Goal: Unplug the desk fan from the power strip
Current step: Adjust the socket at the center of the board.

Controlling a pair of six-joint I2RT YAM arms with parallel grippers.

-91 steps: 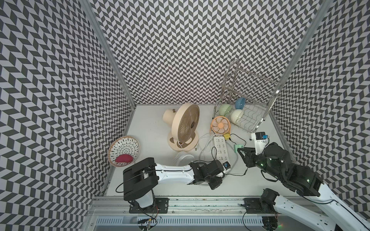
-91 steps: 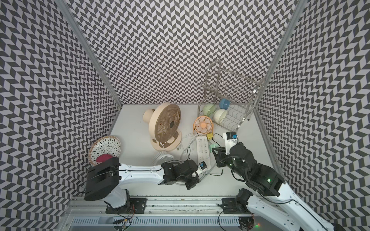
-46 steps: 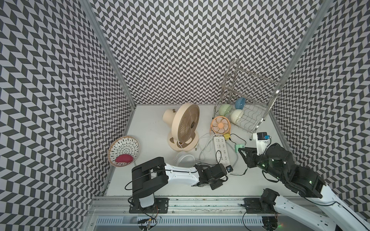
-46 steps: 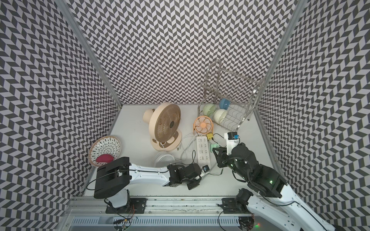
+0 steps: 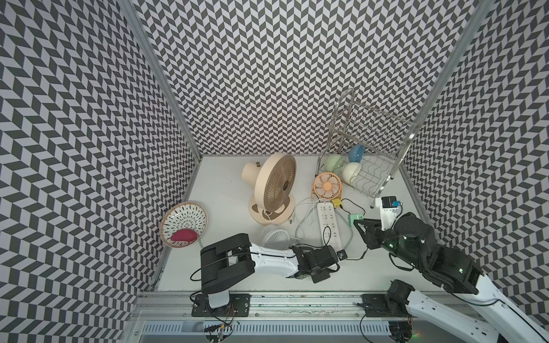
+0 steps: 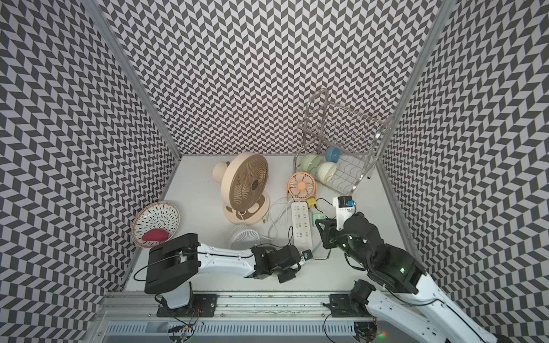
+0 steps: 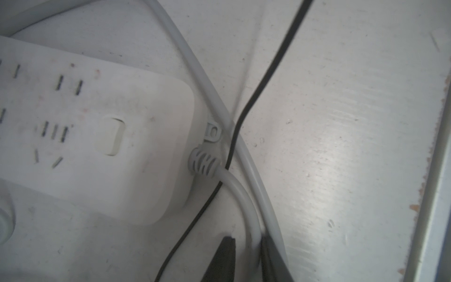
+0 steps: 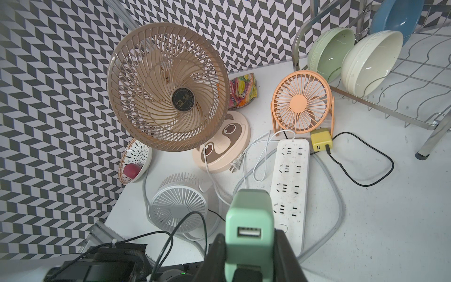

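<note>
The strip [image 5: 329, 224] lies mid-table, running near to far. The large fan [image 5: 274, 190] stands left of it, the small fan [image 5: 327, 186] just beyond its far end, the low fan [image 5: 273, 237] near left. Its cord [image 8: 340, 202] loops round its right side into the left gripper [image 7: 247, 240]. The adapter [image 8: 247, 212], in the right gripper [image 8: 249, 246], is just right. The rack [image 8: 380, 106], far right, holds bowls [image 5: 350, 171].
</note>
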